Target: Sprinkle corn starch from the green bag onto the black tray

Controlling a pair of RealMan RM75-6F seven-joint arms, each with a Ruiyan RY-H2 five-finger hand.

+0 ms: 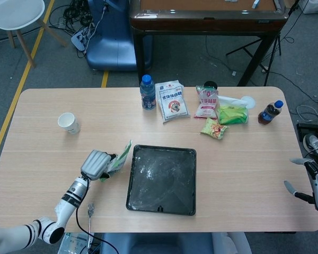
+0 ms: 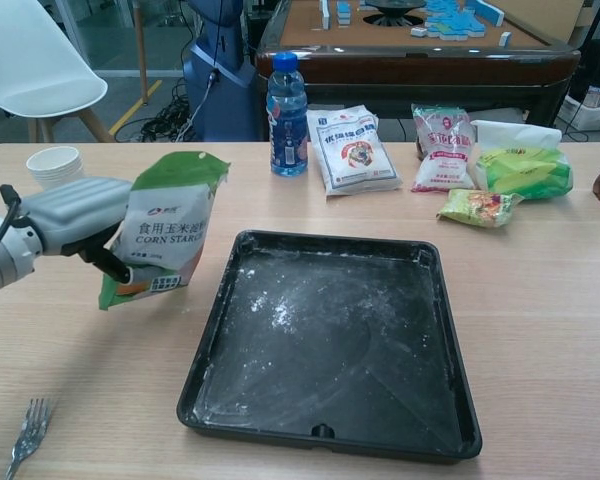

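Chest view shows my left hand point(image 2: 75, 215) gripping the green-and-white corn starch bag point(image 2: 165, 228) by its side, upright with the green top uppermost, just left of the shallow black rectangular tray point(image 2: 335, 340) and off its rim. I judge I hold it upright so no powder spills onto the light wooden counter point(image 2: 540, 300); held this way, nothing pours. White dust lies on the tray floor, thickest near the left-centre, so some sprinkling looks done. From the head view the bag point(image 1: 118, 157) stands beside the tray's point(image 1: 161, 180) left edge, my left hand point(image 1: 95, 164) wrapped around it from the outer side. My right hand point(image 1: 307, 174) rests off the counter's right edge, holding nothing, fingers apart as far as I can tell. A metal fork point(image 2: 25, 430) lies near the front edge, clear of my arm.
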